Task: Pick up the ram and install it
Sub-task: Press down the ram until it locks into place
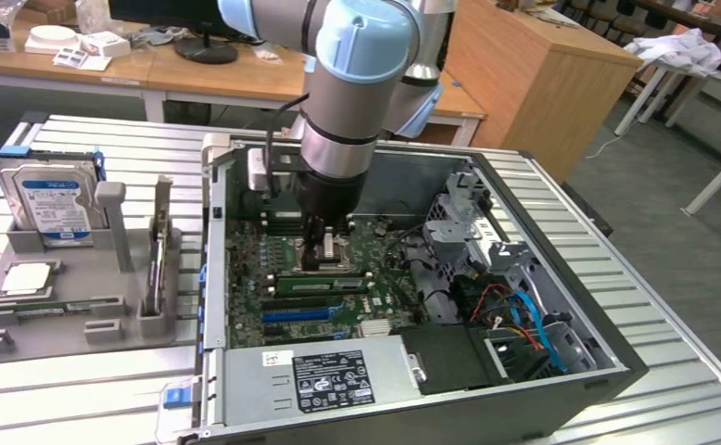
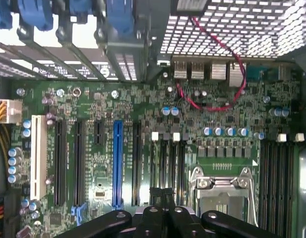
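Note:
My gripper (image 1: 322, 250) reaches down into the open computer case, its fingers shut low over the motherboard (image 1: 274, 264). In the wrist view the shut gripper (image 2: 162, 194) hangs over the black memory slots (image 2: 167, 158) beside the CPU socket (image 2: 223, 193). I cannot make out anything between the fingers. A long green ram stick (image 1: 323, 280) lies in a slot on the board, just in front of the fingers in the exterior view. Another ram stick (image 1: 160, 248) stands on edge in the grey holder (image 1: 89, 278) outside the case.
The holder at the exterior view's left also carries a silver hard drive (image 1: 49, 199) with a blue label and a square CPU chip (image 1: 27, 278). The case walls (image 1: 219, 278), the drive cage (image 1: 472, 222), loose cables (image 1: 522, 315) and the power supply (image 1: 323, 375) crowd round the board.

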Available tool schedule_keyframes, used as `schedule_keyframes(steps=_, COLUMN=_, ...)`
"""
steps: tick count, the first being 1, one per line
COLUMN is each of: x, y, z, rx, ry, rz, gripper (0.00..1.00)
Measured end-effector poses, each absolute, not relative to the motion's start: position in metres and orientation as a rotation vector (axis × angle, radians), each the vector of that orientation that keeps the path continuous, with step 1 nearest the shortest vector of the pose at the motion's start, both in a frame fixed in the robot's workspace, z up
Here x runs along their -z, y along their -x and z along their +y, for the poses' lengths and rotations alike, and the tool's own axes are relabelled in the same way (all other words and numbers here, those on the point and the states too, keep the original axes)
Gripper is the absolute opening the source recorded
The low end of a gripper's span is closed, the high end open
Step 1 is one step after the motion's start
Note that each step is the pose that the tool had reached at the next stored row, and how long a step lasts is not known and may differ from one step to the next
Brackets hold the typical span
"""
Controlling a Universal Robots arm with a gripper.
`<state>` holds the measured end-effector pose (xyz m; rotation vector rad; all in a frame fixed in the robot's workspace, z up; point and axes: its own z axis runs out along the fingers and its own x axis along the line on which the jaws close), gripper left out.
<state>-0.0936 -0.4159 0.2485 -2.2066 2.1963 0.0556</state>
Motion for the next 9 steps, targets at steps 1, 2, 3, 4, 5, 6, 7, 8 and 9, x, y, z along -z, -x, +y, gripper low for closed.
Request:
schedule_keyframes(steps=1, x=-0.2485, y=0.0948, z=-0.4159, rx=-0.055, ry=2.207, rz=2.196, gripper=0.11)
schedule_keyframes(steps=2, x=-0.2485, y=0.0949, z=-0.4159, rx=-0.055, ry=2.206, rz=2.196, gripper=0.11)
schedule_keyframes(steps=3, x=-0.2485, y=0.0949, z=-0.4159, rx=-0.056, ry=2.207, rz=2.196, gripper=0.11)
schedule_keyframes(steps=4, x=-0.2485, y=0.0949, z=-0.4159, rx=-0.056, ry=2.207, rz=2.196, gripper=0.11)
schedule_keyframes(steps=5, x=-0.2485, y=0.095, z=-0.4159, rx=-0.055, ry=2.207, rz=2.196, gripper=0.11)
schedule_keyframes(steps=6, x=-0.2482, y=0.095, z=-0.4159, rx=-0.056, ry=2.207, rz=2.196, gripper=0.11)
schedule_keyframes(steps=7, x=-0.2473, y=0.095, z=-0.4159, rx=-0.056, ry=2.207, rz=2.196, gripper=0.11)
schedule_keyframes(steps=8, x=-0.2463, y=0.095, z=-0.416, rx=-0.055, ry=2.207, rz=2.196, gripper=0.11)
schedule_keyframes(steps=9, x=-0.2451, y=0.095, z=-0.4159, rx=-0.055, ry=2.207, rz=2.196, gripper=0.11)
